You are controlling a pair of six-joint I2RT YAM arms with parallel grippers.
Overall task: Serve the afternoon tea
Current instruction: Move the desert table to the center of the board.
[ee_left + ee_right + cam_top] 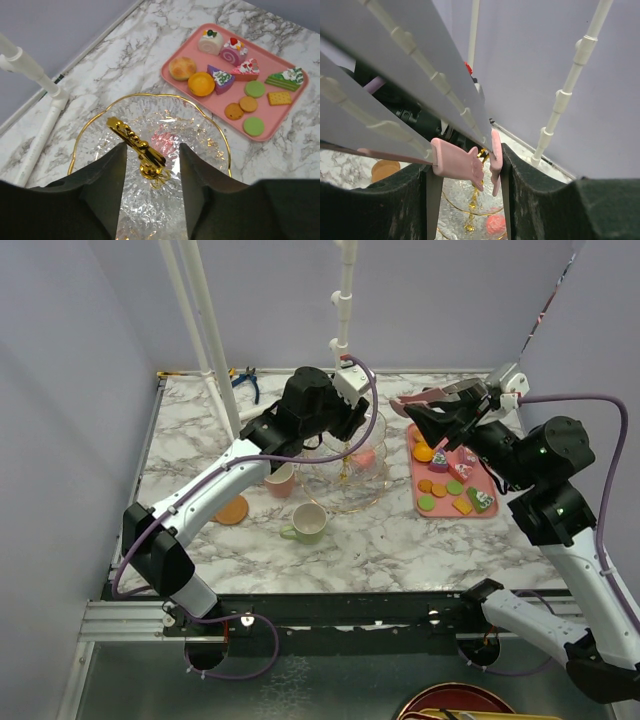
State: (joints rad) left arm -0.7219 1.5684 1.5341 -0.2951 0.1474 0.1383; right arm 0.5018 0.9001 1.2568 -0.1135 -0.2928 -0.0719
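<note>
On the marble table point(400, 550) the pale-green mug point(308, 523) stands nearest, and behind it, in the middle, the glass stand point(365, 492). The left claw point(152, 150) hangs spread around its gold handle point(125, 131), I think the stiff place to grip, since glass is fragile and slippery. Farther right, the right claw point(470, 170) is clenched on a pink piece point(455, 162).

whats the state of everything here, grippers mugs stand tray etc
left gripper: open, astride gold stem
right gripper: shut on tongs
stand: upright, one pink cake on it
pink mug: upright
green mug: upright
coaster: bare
tray: loaded with sweets
</note>
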